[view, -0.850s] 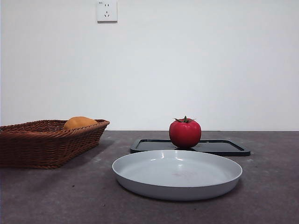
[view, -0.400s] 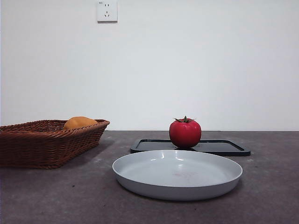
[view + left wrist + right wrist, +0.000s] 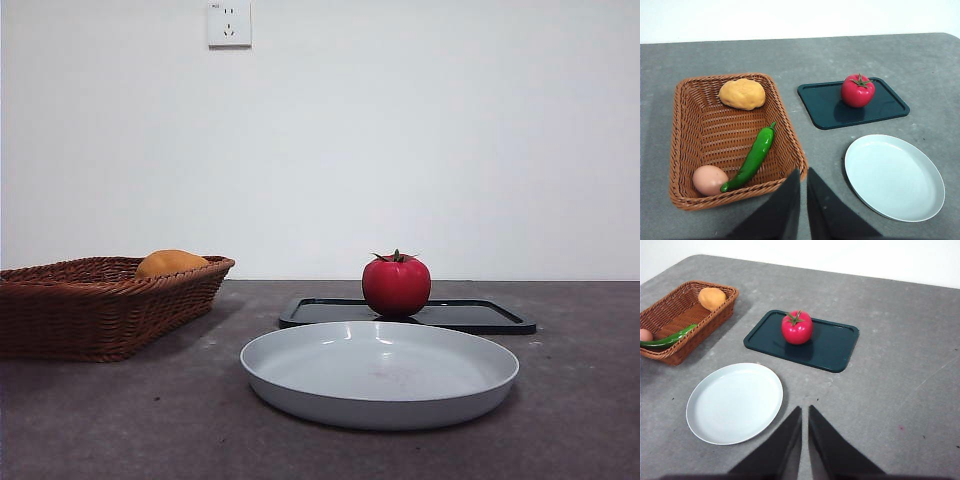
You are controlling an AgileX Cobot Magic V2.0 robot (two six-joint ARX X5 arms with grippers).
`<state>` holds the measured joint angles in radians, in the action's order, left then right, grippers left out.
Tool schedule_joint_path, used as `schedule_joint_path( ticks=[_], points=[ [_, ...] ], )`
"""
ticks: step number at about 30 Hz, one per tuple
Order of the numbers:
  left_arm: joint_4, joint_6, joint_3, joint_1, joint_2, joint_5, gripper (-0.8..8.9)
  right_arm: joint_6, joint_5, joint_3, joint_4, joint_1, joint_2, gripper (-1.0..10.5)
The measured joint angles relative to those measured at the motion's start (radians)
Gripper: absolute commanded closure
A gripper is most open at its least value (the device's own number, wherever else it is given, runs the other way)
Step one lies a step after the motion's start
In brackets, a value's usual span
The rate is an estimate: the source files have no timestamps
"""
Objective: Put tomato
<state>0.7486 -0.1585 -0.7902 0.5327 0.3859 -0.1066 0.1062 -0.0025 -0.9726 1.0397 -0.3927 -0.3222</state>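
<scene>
The glossy red tomato [image 3: 396,285] with a green stem stands on a flat dark tray [image 3: 480,316] behind a grey-white plate [image 3: 300,370]. It also shows in the left wrist view [image 3: 857,91] and the right wrist view [image 3: 797,327]. My left gripper [image 3: 803,175] is shut and empty, high above the table beside the basket. My right gripper [image 3: 805,412] is shut and empty, high above the table near the plate's edge. Neither gripper shows in the front view.
A brown wicker basket [image 3: 684,145] holds an orange-yellow fruit [image 3: 742,93], a green chili pepper [image 3: 754,157] and an egg [image 3: 709,180]. The plate [image 3: 715,420] lies in front of the tray [image 3: 832,347]. A wall with a socket [image 3: 229,23] stands behind.
</scene>
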Motion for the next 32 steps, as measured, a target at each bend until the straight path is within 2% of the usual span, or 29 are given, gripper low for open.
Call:
schedule_joint_path(
  ticks=[9,11,16,19,22,26,32],
  points=[
    [0.000,0.000,0.000,-0.011,-0.002,0.001,7.94,0.000,0.000,0.000,0.000,0.000,0.000,9.3],
    [-0.001,0.000,0.000,-0.049,-0.009,0.002,7.94,0.000,0.001,0.000,0.000,0.000,0.000,9.3],
    [-0.030,0.024,0.024,-0.229,-0.071,0.003,7.94,0.000,0.002,0.000,0.000,0.000,0.000,9.3],
    [-0.114,0.086,0.145,-0.344,-0.146,0.001,7.94,0.000,0.002,0.000,0.000,0.000,0.000,9.3],
    [-0.192,0.107,0.316,-0.426,-0.231,0.001,7.94,0.000,0.002,0.000,0.000,0.000,0.000,9.3],
    [-0.297,0.073,0.496,-0.468,-0.293,0.002,7.94,0.000,0.002,0.000,0.000,0.000,0.000,9.3],
    [-0.511,0.010,0.678,-0.473,-0.351,0.002,7.94,0.000,0.002,0.000,0.000,0.000,0.000,9.3]
  ],
)
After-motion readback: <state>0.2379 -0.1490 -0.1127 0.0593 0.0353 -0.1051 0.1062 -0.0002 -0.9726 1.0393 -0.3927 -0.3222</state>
